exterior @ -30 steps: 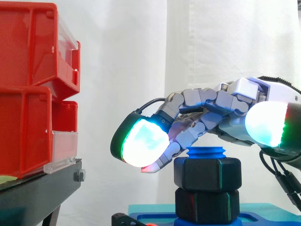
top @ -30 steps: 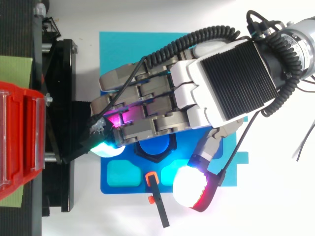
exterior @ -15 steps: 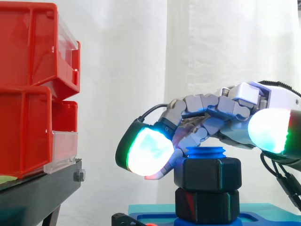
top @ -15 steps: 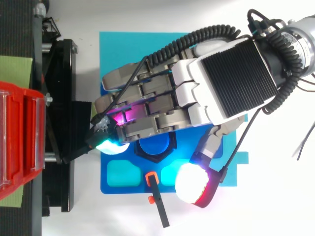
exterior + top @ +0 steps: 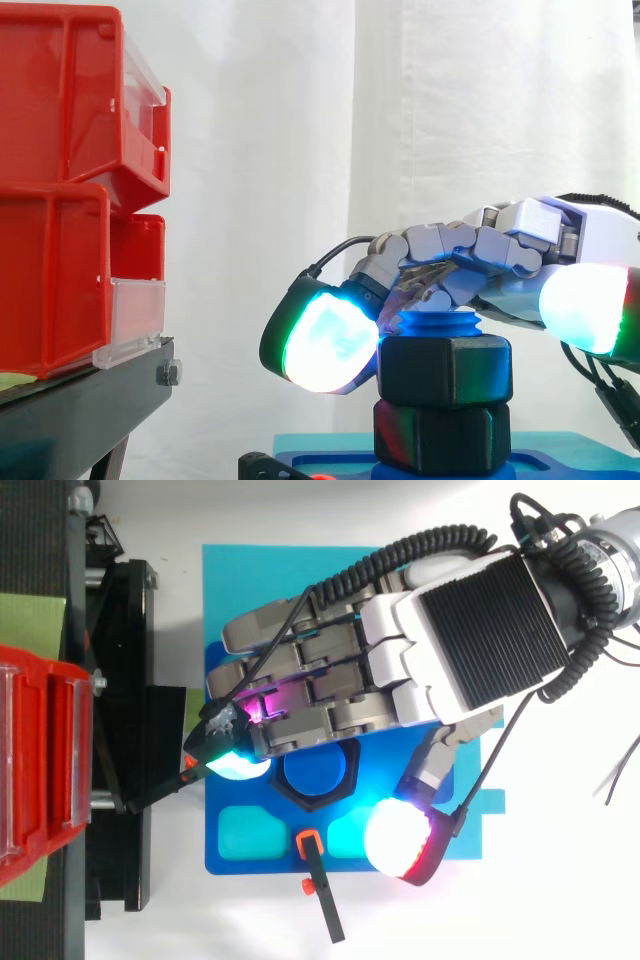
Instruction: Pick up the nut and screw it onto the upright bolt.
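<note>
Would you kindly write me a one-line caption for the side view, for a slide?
Robot hand poised over an upright blue bolt carrying two stacked black nuts, red bins at left.

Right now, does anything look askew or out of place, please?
Nothing stands out: the upper black hexagonal nut sits level above the lower black nut on the upright blue threaded bolt, under the hand.

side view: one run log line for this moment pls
hand: low over blue upright bolt | upper black hex nut: threaded on bolt, just under its top | lower black hex nut: beneath it, on same bolt
</note>
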Robot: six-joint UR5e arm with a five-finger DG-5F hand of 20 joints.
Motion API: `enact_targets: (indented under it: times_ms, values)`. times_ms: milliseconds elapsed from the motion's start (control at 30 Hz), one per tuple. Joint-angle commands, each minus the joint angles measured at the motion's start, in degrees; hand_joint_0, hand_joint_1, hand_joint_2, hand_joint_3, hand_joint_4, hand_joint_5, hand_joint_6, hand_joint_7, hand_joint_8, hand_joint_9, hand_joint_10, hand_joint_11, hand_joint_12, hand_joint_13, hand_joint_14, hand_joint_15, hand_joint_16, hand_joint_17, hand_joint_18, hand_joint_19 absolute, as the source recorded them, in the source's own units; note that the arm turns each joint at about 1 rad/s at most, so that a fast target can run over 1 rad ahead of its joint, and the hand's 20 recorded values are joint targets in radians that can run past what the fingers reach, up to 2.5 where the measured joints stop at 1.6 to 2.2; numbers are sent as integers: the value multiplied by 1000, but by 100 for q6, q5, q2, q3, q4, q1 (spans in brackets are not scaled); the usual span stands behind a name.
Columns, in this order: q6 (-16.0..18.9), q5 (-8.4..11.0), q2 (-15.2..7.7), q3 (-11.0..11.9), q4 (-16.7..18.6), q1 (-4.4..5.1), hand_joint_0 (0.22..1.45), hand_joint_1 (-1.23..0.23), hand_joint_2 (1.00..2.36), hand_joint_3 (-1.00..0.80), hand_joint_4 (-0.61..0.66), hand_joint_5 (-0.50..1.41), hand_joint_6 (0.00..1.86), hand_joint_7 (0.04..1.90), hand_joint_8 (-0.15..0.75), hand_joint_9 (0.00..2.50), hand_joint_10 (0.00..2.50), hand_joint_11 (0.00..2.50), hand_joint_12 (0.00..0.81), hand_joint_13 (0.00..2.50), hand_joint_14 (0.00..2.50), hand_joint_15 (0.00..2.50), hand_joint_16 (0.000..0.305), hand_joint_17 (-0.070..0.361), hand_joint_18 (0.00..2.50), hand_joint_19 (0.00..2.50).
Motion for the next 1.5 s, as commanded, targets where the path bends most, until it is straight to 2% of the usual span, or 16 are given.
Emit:
enact_targets:
  times_ms: [0, 267, 400, 667, 733, 933, 1067, 1133, 1233, 1400, 1467]
  values:
    - [-1, -31, -3, -8, -14, -21, 474, -149, 1000, -500, 223, -97, 503, 815, 256, 865, 0, 0, 243, 668, 0, 0, 34, 76, 499, 161]
    - [-1, -110, 6, 1, 30, -126, 477, -158, 1000, -500, 261, -81, 504, 949, 257, 875, 0, 0, 242, 676, 0, 0, 33, 75, 502, 165]
    - [-1, -128, 6, 1, 74, -161, 479, -166, 1000, -500, 275, -66, 504, 1085, 260, 884, 0, 0, 242, 689, 0, 0, 33, 74, 512, 163]
    - [-1, -172, 6, 1, 110, -240, 483, -179, 1000, -500, 212, -43, 503, 1358, 266, 898, 0, 0, 239, 706, 0, 0, 32, 73, 534, 171]
    - [-1, -207, 6, 1, 162, -258, 484, -182, 1000, -500, 190, -32, 502, 1512, 267, 874, 0, 0, 238, 710, 0, 0, 32, 73, 538, 170]
    - [-1, -225, -3, 1, 136, -267, 485, -185, 1000, -500, 163, -48, 619, 1387, 272, 874, 0, 0, 237, 724, 0, 0, 32, 72, 557, 176]
    - [8, -225, 6, 1, 136, -284, 486, -178, 1000, -500, 200, -37, 515, 1469, 269, 871, 0, 0, 240, 713, 0, 0, 32, 72, 556, 179]
    - [17, -225, 6, 1, 171, -293, 484, -172, 1000, -500, 257, -63, 504, 1211, 262, 860, 0, 0, 242, 686, 0, 0, 33, 73, 525, 174]
    - [17, -225, 6, 1, 259, -302, 482, -167, 1000, -500, 276, -80, 504, 1036, 258, 852, 0, 0, 247, 673, 0, 0, 33, 74, 511, 169]
    - [87, -286, 6, 27, 408, -328, 480, -161, 1000, -500, 177, -124, 503, 757, 234, 784, 0, 0, 248, 611, 0, 0, 33, 74, 439, 137]
    - [210, -365, 6, 124, 347, -346, 482, -141, 1000, -500, 150, -140, 502, 676, 209, 644, 0, 0, 251, 531, 0, 0, 32, 72, 315, 97]
